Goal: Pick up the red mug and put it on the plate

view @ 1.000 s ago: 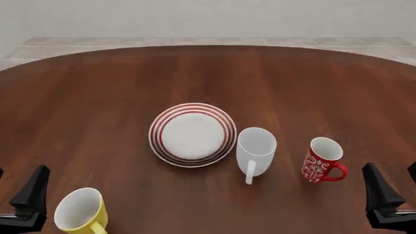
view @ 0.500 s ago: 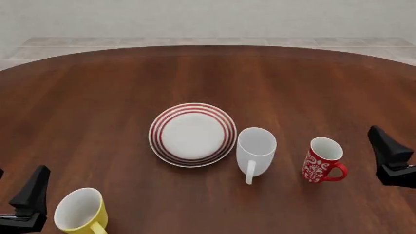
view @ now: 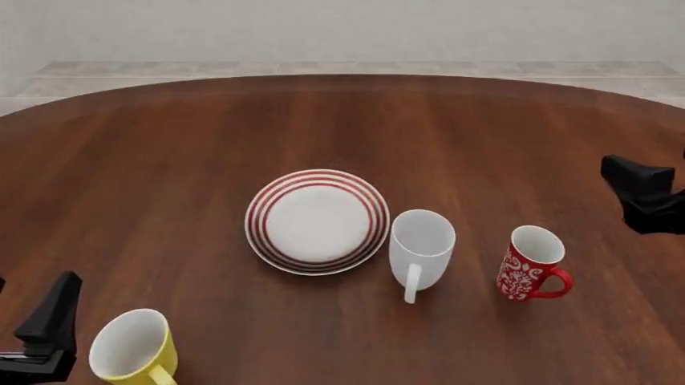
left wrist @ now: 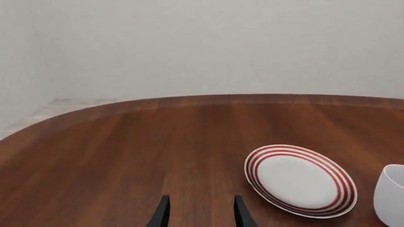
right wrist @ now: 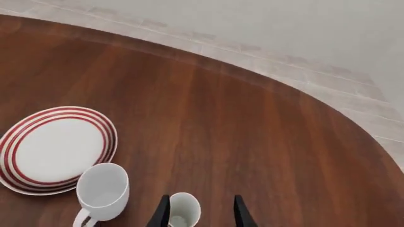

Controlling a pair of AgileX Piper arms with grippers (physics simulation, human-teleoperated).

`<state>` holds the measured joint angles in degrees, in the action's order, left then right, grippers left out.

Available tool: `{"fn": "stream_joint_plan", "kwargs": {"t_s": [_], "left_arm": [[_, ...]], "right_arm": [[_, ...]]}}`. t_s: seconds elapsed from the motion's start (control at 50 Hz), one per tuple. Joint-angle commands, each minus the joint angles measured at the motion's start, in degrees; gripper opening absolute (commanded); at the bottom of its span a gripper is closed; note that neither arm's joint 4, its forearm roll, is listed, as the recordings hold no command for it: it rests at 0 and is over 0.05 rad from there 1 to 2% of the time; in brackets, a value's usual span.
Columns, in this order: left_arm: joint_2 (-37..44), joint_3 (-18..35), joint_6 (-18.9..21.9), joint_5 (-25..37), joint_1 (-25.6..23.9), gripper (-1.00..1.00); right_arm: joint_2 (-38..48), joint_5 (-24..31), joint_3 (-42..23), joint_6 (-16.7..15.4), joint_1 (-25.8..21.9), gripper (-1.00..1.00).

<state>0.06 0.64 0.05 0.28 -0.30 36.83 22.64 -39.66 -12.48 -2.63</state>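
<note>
**Red mug stood untouched on the table, both grippers empty**

At the far left of the front view, the left gripper (view: 43,333) sat low by the near edge of the brown table (view: 160,184), its fingers parted with nothing between them, as its own wrist camera showed. Just beside it stood the yellow mug (view: 131,347), upright, white inside.

Toward the middle lay the plate (view: 318,222), white with red rings round its rim, flat on the wood and bare. Just to its right, close to the plate's rim, stood the white mug (view: 419,247), upright, its handle turned toward the near edge.

Further right, apart from the white mug, the red mug (view: 531,263) stood upright on the table, its loop handle pointing right. It rested well clear of the plate, with the white mug between them.

At the far right edge the right gripper (view: 642,196) hung above the table, beyond and to the right of the red mug. In its wrist view the fingers (right wrist: 162,213) were spread, and the mug's white mouth showed between them, farther down and not gripped.
</note>
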Motion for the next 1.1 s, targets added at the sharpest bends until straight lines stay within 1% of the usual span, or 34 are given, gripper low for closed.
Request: {"fn": "stream_joint_plan", "kwargs": {"t_s": [0.02, 0.06, 0.08, 0.12, 0.18, 0.2, 0.26, 0.28, 0.3, 0.36, 0.46, 0.5, 0.52, 0.54, 0.56, 0.6, 0.62, 0.66, 0.76, 0.88, 0.92, 1.1], "left_arm": [[-0.01, 0.46, 0.03, 0.29, -0.17, 1.00], [-0.01, 0.54, -0.01, 0.37, -0.13, 1.00], [-0.02, 0.00, 0.02, -0.20, -0.16, 1.00], [-0.02, 0.42, 0.06, 0.14, -0.18, 1.00], [-0.02, 0.21, 0.06, -0.05, -0.12, 1.00], [-0.01, 0.40, 0.11, 0.12, -0.15, 1.00], [-0.03, -0.21, 0.10, -0.45, -0.15, 1.00], [-0.02, 0.39, 0.12, 0.15, -0.18, 1.00], [-0.02, 0.40, 0.12, 0.16, -0.18, 1.00], [-0.01, 0.31, 0.22, 0.07, -0.30, 1.00], [0.15, 0.83, 0.16, 0.37, -0.22, 1.00], [-0.01, 0.03, 0.15, -0.31, -0.19, 1.00], [-0.02, 0.01, 0.17, -0.36, -0.22, 1.00], [-0.03, 0.01, 0.20, -0.34, -0.23, 1.00], [-0.03, 0.30, 0.17, -0.01, -0.22, 1.00], [0.12, 0.84, 0.14, 0.31, -0.17, 1.00], [-0.03, 0.05, 0.15, -0.41, -0.10, 1.00], [-0.03, 0.63, 0.01, 0.07, 0.04, 1.00], [0.04, 1.04, 0.00, 0.01, 0.09, 1.00], [-0.04, 0.57, -0.18, -0.36, 0.12, 1.00], [-0.04, 0.67, -0.22, -0.28, 0.11, 1.00], [0.03, 0.89, -0.42, -0.15, 0.31, 1.00]], "right_arm": [[5.76, 3.73, -3.76, -1.83, -1.19, 1.00], [7.26, 3.65, -3.18, -2.41, -1.78, 1.00], [7.46, 3.55, -3.17, -2.02, -1.78, 1.00], [8.15, 3.65, -2.57, -3.45, -2.59, 1.00], [8.85, 4.01, -2.27, -3.96, -3.18, 1.00], [8.67, 3.92, -2.16, -4.19, -2.64, 1.00], [8.92, 4.30, -1.46, -5.02, -2.97, 1.00], [8.76, 4.55, -1.00, -5.89, -2.68, 1.00], [8.76, 4.55, -1.00, -5.89, -2.68, 1.00], [8.69, 5.32, 0.03, -7.01, -3.27, 1.00], [9.13, 5.03, 0.96, -7.27, -2.79, 1.00], [9.13, 4.72, 1.49, -8.10, -2.50, 1.00], [9.21, 4.65, 1.65, -7.97, -2.62, 1.00], [9.18, 4.28, 2.08, -8.72, -2.32, 1.00], [10.09, 3.23, 3.70, -10.77, -0.95, 1.00], [10.40, 3.00, 3.78, -8.73, -1.99, 1.00], [10.61, 2.62, 4.48, -9.74, -1.72, 1.00], [10.93, 2.39, 4.84, -9.36, -1.92, 1.00], [11.62, 1.89, 5.78, -10.13, -1.75, 1.00], [12.28, 1.06, 7.01, -9.60, -1.92, 1.00], [12.76, 0.39, 7.85, -10.02, -2.02, 1.00], [14.98, -2.11, 9.65, -9.87, -2.46, 1.00]]}}
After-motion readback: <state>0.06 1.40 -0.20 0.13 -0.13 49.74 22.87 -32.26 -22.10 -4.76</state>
